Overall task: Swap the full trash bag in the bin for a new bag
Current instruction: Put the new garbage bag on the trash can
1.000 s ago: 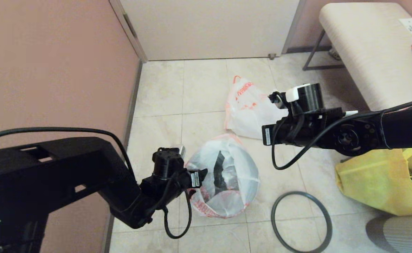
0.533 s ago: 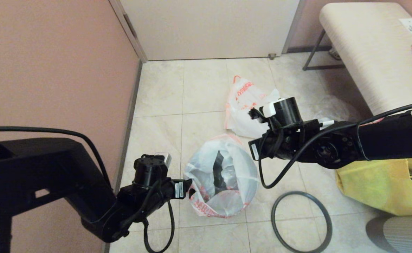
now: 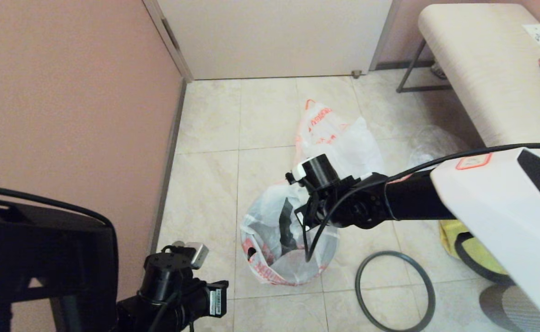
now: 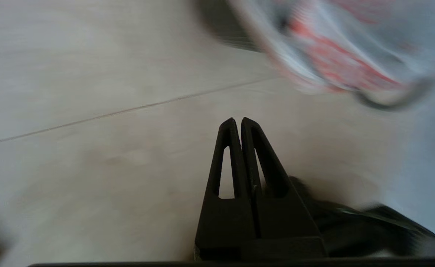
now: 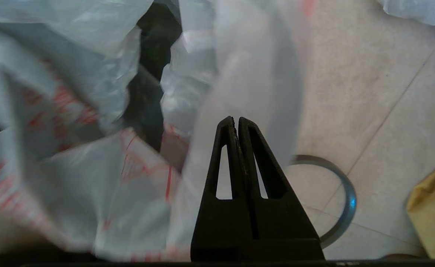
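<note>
**Bin mostly hidden under the new bag**

The right gripper (image 5: pixel 236 120), fingers pressed together and empty, hangs over the new bag (image 3: pixel 274 258) lining the bin (image 3: pixel 288 226). The left gripper (image 4: pixel 238 120), likewise closed, sits low beside it. The full trash bag (image 3: pixel 339 143) lies behind, partly blocked.

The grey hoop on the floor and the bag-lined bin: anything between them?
Nothing; the head view shows bare tile between the grey hoop and the bin.

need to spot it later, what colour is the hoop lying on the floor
Dark grey hoop, clearest in the head view.
</note>
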`<state>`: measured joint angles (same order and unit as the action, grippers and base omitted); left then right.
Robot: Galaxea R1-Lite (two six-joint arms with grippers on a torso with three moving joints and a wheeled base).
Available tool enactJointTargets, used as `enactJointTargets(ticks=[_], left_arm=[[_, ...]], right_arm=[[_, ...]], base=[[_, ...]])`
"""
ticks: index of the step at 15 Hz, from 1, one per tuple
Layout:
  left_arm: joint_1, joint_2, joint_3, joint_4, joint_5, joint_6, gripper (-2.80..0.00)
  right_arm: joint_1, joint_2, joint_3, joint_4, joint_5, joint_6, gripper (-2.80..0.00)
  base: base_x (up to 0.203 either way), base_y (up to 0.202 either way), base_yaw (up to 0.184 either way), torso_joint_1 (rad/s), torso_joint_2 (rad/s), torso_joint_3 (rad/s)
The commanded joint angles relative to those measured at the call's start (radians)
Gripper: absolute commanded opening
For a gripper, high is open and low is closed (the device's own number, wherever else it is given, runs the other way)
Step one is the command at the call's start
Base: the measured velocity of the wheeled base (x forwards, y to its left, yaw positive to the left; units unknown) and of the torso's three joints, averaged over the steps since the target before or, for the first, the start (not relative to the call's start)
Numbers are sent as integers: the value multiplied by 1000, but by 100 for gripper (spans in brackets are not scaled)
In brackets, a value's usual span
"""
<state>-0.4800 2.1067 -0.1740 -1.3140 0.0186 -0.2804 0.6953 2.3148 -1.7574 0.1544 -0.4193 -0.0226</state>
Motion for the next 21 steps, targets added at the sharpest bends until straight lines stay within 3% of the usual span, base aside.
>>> enactJointTargets(ticks=[1, 2, 6, 12, 15, 21], left_arm=[[8, 128, 40, -169, -110, -2, -280], [38, 139, 42, -197, -210, 0, -280], [143, 146, 34, -216, -441, 13, -280], [153, 161, 30, -216, -444, 41, -280], [153, 164, 28, -216, -445, 41, -280], [164, 170, 18, -216, -447, 41, -280]], right_arm=[[22, 172, -139, 58, -39, -4, -280], [34, 222, -193, 89, -59, -8, -280], [18, 353, -219, 41, -128, -119, -280], [-60, 510, -234, -219, -127, -328, -280], [-69, 516, -237, -236, -34, -336, -280], [-31, 409, -223, -248, 20, -306, -280]], base=[[0, 0, 0, 0, 0, 0], [0, 0, 0, 0, 0, 0], [0, 0, 0, 0, 0, 0], [0, 0, 0, 0, 0, 0], [0, 0, 0, 0, 0, 0], [0, 0, 0, 0, 0, 0]])
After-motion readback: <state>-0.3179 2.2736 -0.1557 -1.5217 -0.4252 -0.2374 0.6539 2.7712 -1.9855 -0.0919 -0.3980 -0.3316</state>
